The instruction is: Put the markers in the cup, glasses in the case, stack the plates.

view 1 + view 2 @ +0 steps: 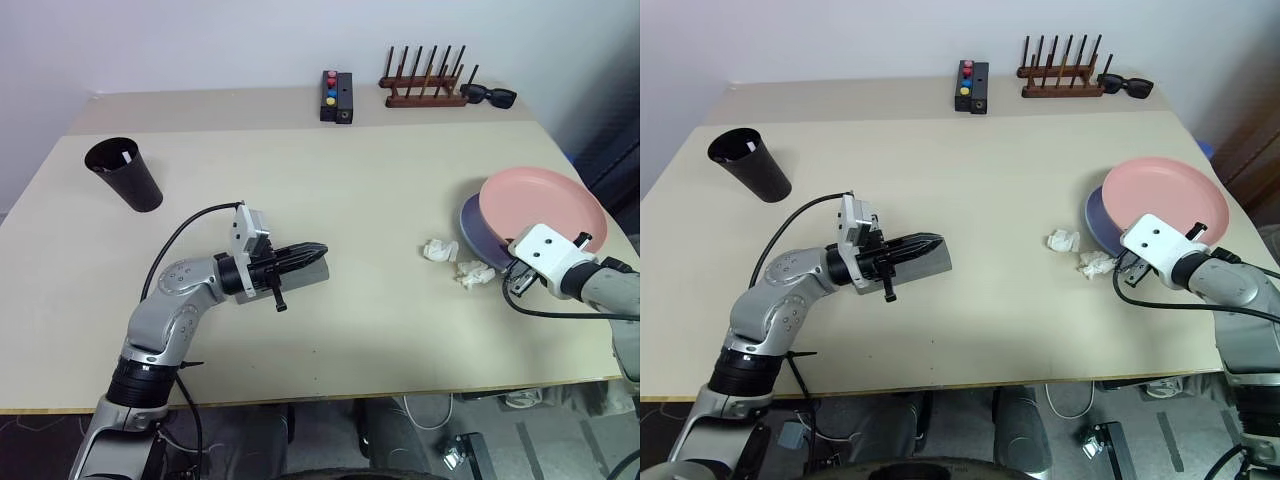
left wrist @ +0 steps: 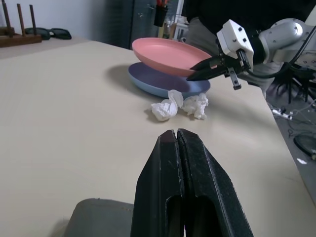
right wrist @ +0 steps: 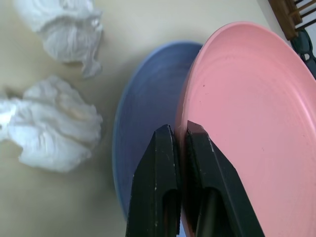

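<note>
- The pink plate [image 1: 543,207] is held tilted above the blue plate [image 3: 143,123], its rim between the right gripper's closed fingers.
- Left gripper [image 1: 300,258] closed, over the case [image 1: 930,258], well apart from the plates.

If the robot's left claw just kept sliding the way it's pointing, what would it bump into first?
Most likely the two crumpled white tissue wads lying ahead of the shut left gripper on the beige table. Beyond them are the salmon pink plate, held tilted, and the blue plate below it. Depth is hard to judge.
</note>
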Robot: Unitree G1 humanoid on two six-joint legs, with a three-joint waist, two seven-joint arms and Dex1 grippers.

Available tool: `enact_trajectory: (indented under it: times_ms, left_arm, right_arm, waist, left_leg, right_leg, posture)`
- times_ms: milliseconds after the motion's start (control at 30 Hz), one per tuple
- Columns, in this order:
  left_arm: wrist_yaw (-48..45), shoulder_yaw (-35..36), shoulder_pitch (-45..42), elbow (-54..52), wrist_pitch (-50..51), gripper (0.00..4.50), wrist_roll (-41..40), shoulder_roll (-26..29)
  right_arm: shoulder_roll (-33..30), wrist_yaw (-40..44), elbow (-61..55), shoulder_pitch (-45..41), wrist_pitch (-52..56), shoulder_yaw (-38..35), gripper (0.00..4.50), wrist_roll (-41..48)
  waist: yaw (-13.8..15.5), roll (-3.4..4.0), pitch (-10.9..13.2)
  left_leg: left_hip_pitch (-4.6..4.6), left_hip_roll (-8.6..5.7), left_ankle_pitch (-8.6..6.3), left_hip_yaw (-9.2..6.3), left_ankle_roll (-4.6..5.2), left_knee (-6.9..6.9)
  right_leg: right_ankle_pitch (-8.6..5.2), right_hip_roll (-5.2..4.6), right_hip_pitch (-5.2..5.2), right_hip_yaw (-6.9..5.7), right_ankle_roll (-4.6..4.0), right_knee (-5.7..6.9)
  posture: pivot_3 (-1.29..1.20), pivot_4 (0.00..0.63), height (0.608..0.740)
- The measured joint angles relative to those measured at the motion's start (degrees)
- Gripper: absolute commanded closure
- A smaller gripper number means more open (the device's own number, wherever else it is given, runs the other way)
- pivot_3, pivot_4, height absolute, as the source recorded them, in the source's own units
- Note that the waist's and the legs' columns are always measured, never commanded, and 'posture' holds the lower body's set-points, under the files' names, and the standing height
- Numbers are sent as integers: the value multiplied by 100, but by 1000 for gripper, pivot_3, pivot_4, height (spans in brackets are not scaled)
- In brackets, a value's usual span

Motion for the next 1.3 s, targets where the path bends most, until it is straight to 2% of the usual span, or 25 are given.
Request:
enact_trajectory:
  times_ms: [33,67,100,267,433,633,733,900,1067,1167,1300]
  left_arm:
    - [1,-1,-24,5,0,4500,0,-3]
    - [2,-1,-38,5,0,4500,0,-3]
    - [3,-1,-38,5,0,4500,0,-3]
    - [7,0,-38,7,0,4500,3,-5]
    - [20,0,-38,15,-2,4500,7,-6]
    - [60,0,-37,21,-9,4500,11,-33]
    - [106,7,-24,14,-8,4500,10,-31]
    - [162,18,15,-98,20,4500,-9,-18]
    - [169,25,137,-243,135,4500,-21,47]
    - [184,30,148,-328,172,4500,-57,49]
    - [235,31,171,-387,243,4500,-81,48]
  right_arm:
    - [9,0,0,-9,26,21,4426,12]
    - [17,0,0,-22,42,41,3788,32]
    - [30,-2,0,-47,57,56,3480,54]
    - [39,-85,7,-137,54,116,1043,91]
    - [-3,-69,7,-231,-33,115,1043,163]
    - [77,450,-629,-360,200,108,1043,1020]
    - [227,660,-949,-375,388,450,1043,1216]
    - [504,499,-516,-653,381,1274,1043,801]
    - [504,186,199,-974,60,1459,1043,278]
    - [506,158,371,-1021,-48,1540,1867,145]
    - [515,165,380,-1045,-119,1575,3998,107]
  waist:
    - [1,0,0]
    - [2,0,0]
    - [2,0,0]
    - [3,0,0]
    - [1,0,0]
    - [-5,-1,0]
    - [0,-5,1]
    - [0,-3,2]
    - [3,-3,2]
    - [1,-3,2]
    - [-5,-3,2]
  left_leg:
    - [-1,-1,0,0,0,0]
    - [-1,-1,0,0,0,0]
    - [-1,-1,0,0,0,0]
    - [-1,-1,0,-1,0,0]
    - [-1,-1,0,-1,0,-1]
    - [0,0,0,-3,0,-2]
    - [0,0,0,-5,0,-1]
    - [-1,-2,0,-5,0,0]
    - [-1,-2,0,-5,-1,-3]
    - [-2,-2,0,-5,-1,-3]
    - [-1,-2,0,-5,0,-2]
  right_leg:
    - [0,0,0,0,0,-1]
    - [0,-1,0,0,0,-1]
    - [0,-1,0,0,0,-1]
    - [0,-1,0,0,0,-2]
    - [0,-1,0,-1,0,-2]
    - [0,0,0,-1,1,-1]
    - [-1,0,3,-2,2,-4]
    - [0,-1,2,-1,1,-4]
    - [-1,-1,1,-2,0,-5]
    - [0,-1,1,-2,0,-5]
    - [0,-1,1,-2,1,-5]
  posture:
    - [0,150,739]
    - [0,150,739]
    - [0,150,739]
    - [0,150,739]
    - [0,150,739]
    - [0,150,739]
    - [0,150,739]
    - [0,150,739]
    - [0,150,739]
    - [0,150,739]
    - [0,150,739]
